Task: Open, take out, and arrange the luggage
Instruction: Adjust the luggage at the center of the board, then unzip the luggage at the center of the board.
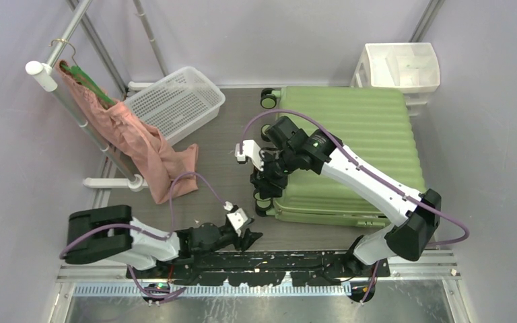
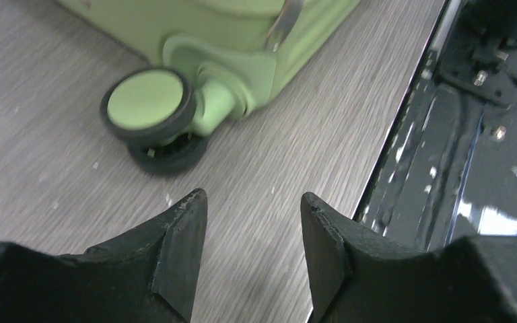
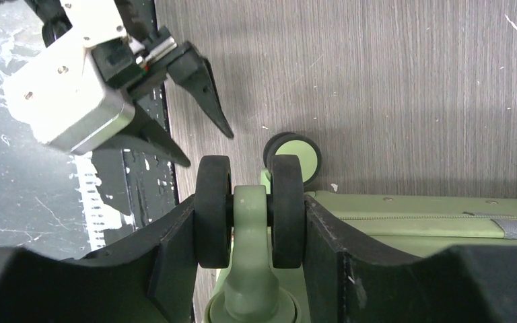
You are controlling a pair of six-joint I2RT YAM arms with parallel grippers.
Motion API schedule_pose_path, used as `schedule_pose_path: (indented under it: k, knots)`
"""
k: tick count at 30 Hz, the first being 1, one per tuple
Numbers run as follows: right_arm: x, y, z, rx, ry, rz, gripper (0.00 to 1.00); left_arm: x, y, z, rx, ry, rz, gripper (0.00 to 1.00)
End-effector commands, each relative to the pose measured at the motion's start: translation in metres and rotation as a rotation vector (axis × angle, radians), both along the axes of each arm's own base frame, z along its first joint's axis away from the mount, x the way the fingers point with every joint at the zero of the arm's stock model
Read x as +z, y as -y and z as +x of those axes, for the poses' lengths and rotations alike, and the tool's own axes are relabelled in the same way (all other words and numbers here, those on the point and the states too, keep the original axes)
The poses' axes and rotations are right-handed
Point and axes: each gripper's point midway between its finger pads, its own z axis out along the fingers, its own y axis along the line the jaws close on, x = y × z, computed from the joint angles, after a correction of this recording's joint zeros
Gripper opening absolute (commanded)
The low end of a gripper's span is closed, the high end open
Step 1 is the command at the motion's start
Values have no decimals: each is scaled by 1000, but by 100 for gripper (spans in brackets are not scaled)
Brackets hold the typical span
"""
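The light-green ribbed luggage lies closed and flat on the floor, wheels toward the left. My right gripper is at its near-left corner. In the right wrist view the right gripper is shut on a black twin wheel, its pads pressed on both outer faces. A second wheel sits lower, on the floor. My left gripper hovers low over the floor just in front of that corner. Its jaws stand open and empty, a short way from the floor wheel.
A white mesh basket stands at the back left. A pink garment hangs from a white rack and trails onto the floor. A white drawer unit stands behind the luggage. A black rail runs along the near edge.
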Motion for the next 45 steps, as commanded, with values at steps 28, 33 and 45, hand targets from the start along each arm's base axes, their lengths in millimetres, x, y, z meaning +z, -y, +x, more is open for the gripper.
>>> schedule_pose_path:
  k: [28,33,45]
  knots:
    - [48,-19,23,-219,-8,250,10,76,62,33,494,320,-130,49]
    - [45,-19,22,-219,-18,248,11,70,74,39,510,323,-120,48]
    - [45,-19,21,-218,-15,255,11,69,76,54,565,323,-118,30]
